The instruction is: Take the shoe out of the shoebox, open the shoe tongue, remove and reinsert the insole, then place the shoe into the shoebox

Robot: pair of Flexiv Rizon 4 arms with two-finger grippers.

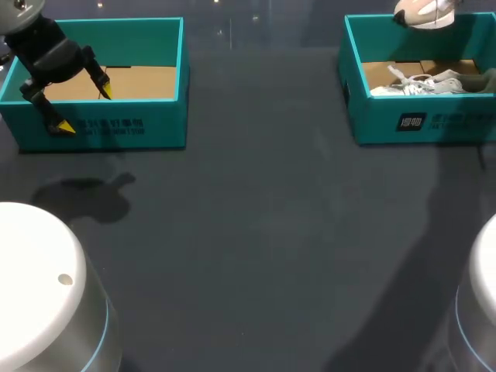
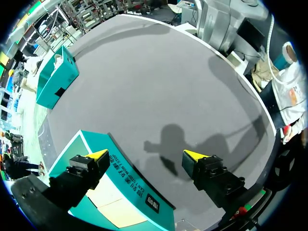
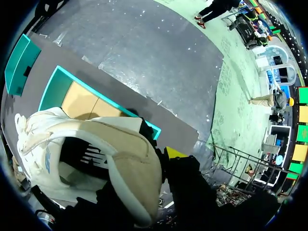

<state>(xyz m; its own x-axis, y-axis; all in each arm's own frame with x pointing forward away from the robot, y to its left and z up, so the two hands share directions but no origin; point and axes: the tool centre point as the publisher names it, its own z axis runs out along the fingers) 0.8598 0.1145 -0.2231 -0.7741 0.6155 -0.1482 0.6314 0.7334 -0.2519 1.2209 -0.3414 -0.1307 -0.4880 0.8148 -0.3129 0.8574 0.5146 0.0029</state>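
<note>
The right pincer [image 3: 162, 158] is gripping a cream shoe [image 1: 422, 13] at the top right of the head frame, holding it just above the teal shoebox [image 1: 372, 128]. One yellow tip is pressing the shoe's outer side and the other is hidden behind it. The shoe's long axis is running left to right, and in the wrist view its mouth is gaping toward the camera. A second shoe [image 1: 430, 81], white and laces up, is lying lengthwise across the box floor. At upper left the left pincer [image 1: 85, 109] is hovering wide open and holding nothing, straddling the front wall of another teal box [image 1: 155, 132]. Both boxes are standing on the dark worktop [image 1: 263, 232] and showing dark print on their front walls.
</note>
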